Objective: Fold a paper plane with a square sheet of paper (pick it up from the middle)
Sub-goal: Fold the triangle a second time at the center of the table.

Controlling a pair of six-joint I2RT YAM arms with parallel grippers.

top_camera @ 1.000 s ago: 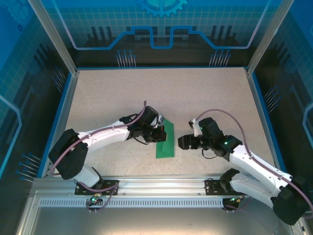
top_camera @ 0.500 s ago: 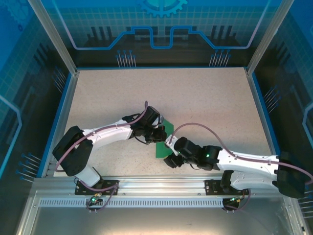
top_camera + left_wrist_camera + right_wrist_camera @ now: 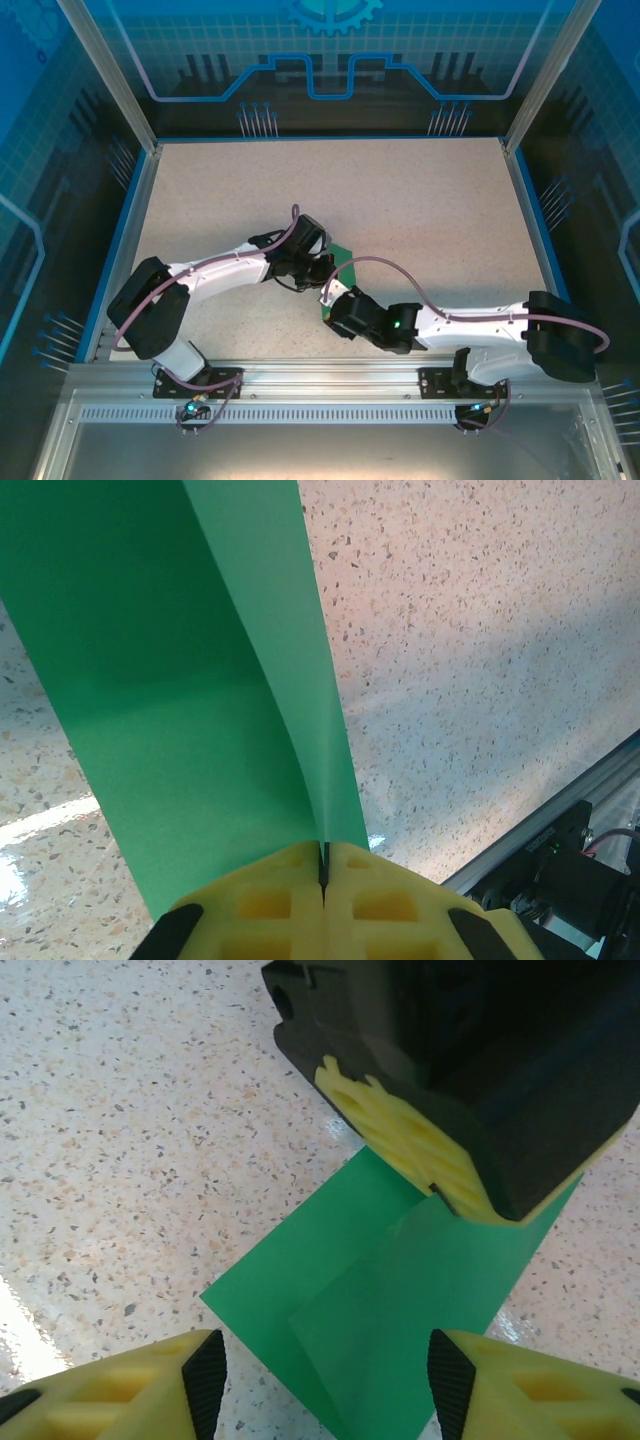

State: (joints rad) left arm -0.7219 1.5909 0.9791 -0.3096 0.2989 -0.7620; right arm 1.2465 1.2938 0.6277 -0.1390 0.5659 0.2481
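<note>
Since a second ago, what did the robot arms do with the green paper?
The right arm swung in from the right side toward the left. Its right gripper now sits open over the near end of the green paper, not holding it. The left gripper stayed shut on the paper's edge, and the paper hardly moved.

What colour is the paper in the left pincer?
Plain bright green paper, unmarked; best in the left wrist view.

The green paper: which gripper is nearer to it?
Left. The left gripper is shut on the edge of the paper; the right gripper hangs open close to its other end.
</note>
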